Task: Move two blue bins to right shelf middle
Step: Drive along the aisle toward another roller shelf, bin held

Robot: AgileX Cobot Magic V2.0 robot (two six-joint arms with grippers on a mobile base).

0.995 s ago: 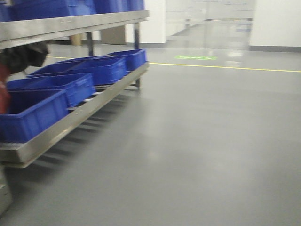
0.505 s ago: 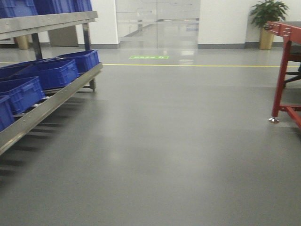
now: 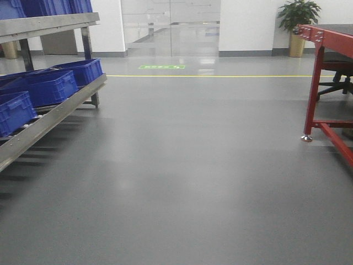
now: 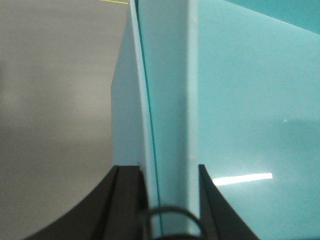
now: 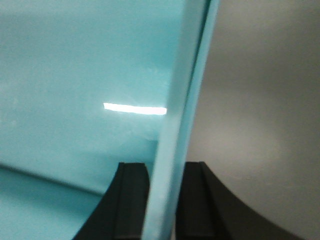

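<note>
Both hands gripped a smooth, teal-looking bin above open floor.
The left hand (image 4: pixel 167 172) was closed on the bin (image 4: pixel 240 90) at its thin upright wall, and the right hand (image 5: pixel 165 172) pinched a like wall. Outside each hand lay bare, glossy grey floor (image 3: pixel 182 182). Ahead was wide free room, edged leftward by a steel shelf rack (image 3: pixel 49 118) of ribbed blue bins (image 3: pixel 47 87) and rightward by a red frame (image 3: pixel 317 72). A yellow line (image 3: pixel 220 75) ran beyond.

right claw (image 5: pixel 162 172) | clamped on bin wall (image 5: pixel 184 90) | grey floor (image 5: pixel 260 100) at right
</note>
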